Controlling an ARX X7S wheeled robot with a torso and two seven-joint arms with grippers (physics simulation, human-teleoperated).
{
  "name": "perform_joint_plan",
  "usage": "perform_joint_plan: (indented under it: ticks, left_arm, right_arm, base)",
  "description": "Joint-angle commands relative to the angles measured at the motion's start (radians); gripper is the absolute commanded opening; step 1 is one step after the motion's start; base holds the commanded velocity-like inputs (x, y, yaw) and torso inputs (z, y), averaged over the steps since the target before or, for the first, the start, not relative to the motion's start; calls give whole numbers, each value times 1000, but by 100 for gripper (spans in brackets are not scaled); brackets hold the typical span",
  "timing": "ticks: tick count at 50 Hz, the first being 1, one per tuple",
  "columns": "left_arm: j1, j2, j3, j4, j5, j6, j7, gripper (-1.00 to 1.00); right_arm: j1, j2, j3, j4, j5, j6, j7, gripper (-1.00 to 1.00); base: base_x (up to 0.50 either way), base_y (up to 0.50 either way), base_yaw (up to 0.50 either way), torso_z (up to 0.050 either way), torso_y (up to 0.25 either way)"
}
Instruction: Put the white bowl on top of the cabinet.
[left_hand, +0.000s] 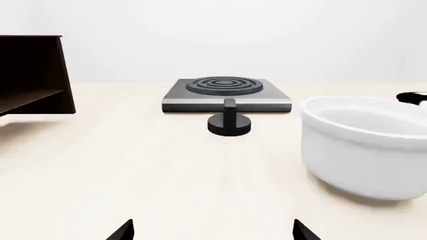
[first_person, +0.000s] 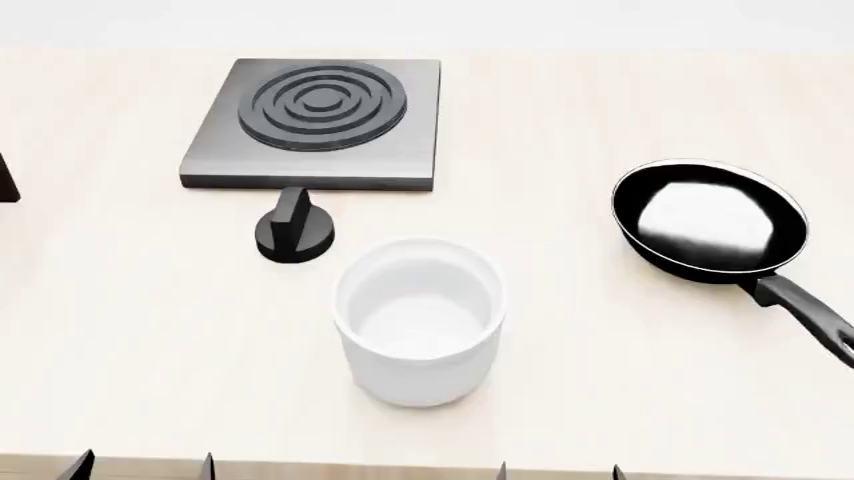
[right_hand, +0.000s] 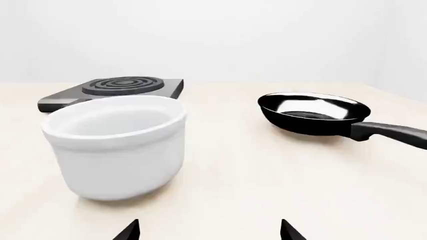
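sits upright on the pale table (first_person: 120, 330), the white bowl (first_person: 420, 318), near the front edge, between both arms, untouched and empty; just behind it to the left a black knob (first_person: 295, 229), then the grey stove plate (first_person: 318, 122), and well apart to the right the black frying pan (first_person: 711, 222)

best taken, by judgement, at the rim or across the tall wall, fingers spread wide first, lowered squarely, closed firmly since the glaze looks slippery; then lifted straight up, kept level, carried leftward over the knob without brushing it, set down flat on the top of the cabinet (left_hand: 32, 75), seen only at the far left, dark brown with an inner shelf

deep, glossy, plain white, nearly straight sides, slight rim, likely rigid and smooth

left gripper (left_hand: 212, 231) spread apart and holding nothing, only two dark tips showing at the frame edge; right gripper (right_hand: 209, 230) likewise parted and bare, bowl just ahead of it
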Motion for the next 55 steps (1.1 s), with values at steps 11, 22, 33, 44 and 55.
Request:
perform_joint_plan:
  ticks: [11,22,33,44,55]
  left_arm:
    - [5,-44,45,4,-73,21,-39,100]
    - [6,-63,68,5,-89,28,-63,100]
    - [4,-76,87,5,-85,26,-93,100]
    - [7,-83,91,13,-108,21,-116,100]
    - [9,-87,64,35,-152,-15,-157,100]
  right_arm:
    - [4,45,-57,0,42,9,51,100]
    - [11,62,-80,3,60,12,74,100]
    - [17,75,-98,5,73,14,91,100]
    - [21,86,-109,7,89,14,105,100]
    - [25,97,-122,8,105,18,121,100]
  base:
    - [0,0,0,0,0]
    - [0,0,0,0,0]
    - [0,0,0,0,0]
    - [0,0,0,0,0]
    - [0,0,0,0,0]
